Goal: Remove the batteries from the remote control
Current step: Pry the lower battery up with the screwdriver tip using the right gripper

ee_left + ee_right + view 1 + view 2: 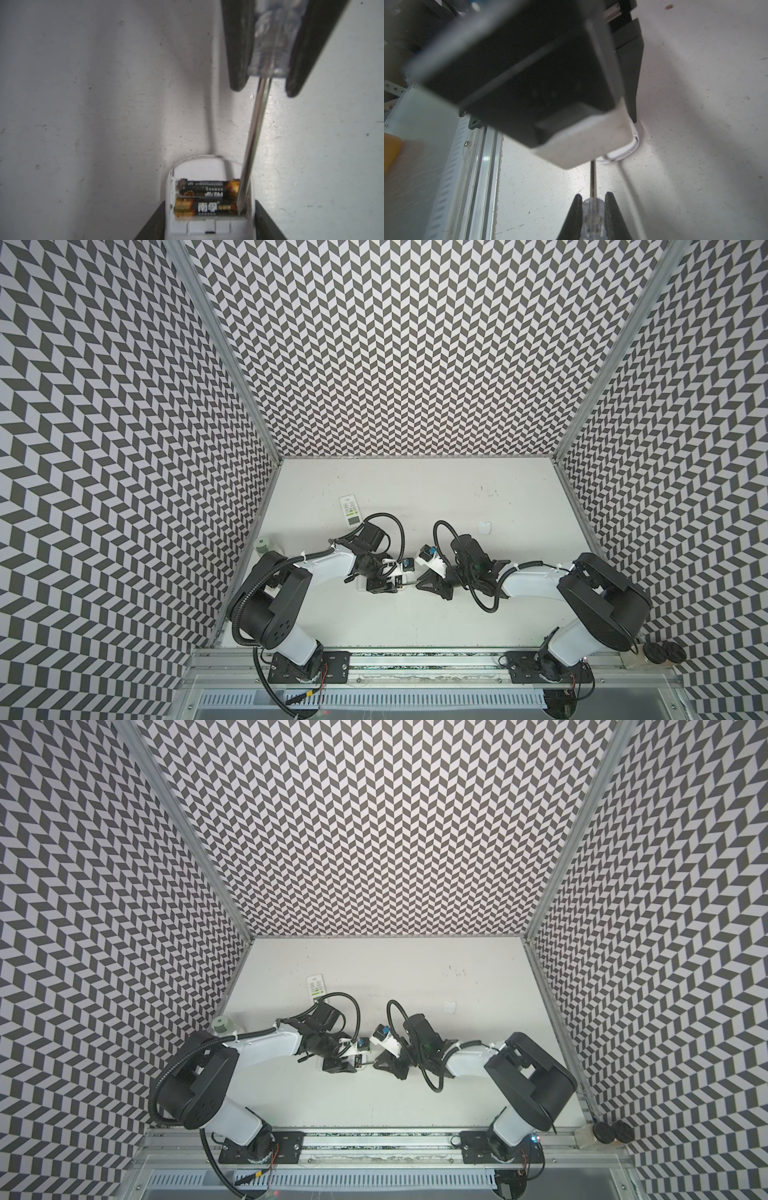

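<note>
In the left wrist view a white remote control (199,168) lies back-up between the black fingers of my left gripper (207,220), which is closing on its sides. Its battery bay is uncovered and holds two batteries side by side, both black with gold ends (207,187) (205,207). My right gripper (593,199) is shut on the clear handle of a screwdriver (592,218). The metal shaft (253,135) slants down into the bay, its tip at the end of the nearer battery. In both top views the two grippers (384,585) (432,585) meet at mid-table.
A second white remote (350,510) lies face-up behind the left arm. A small white piece (484,527) rests at the back right. A pale cup (262,546) stands by the left wall. Patterned walls close in three sides, and a metal rail (483,166) runs along the front.
</note>
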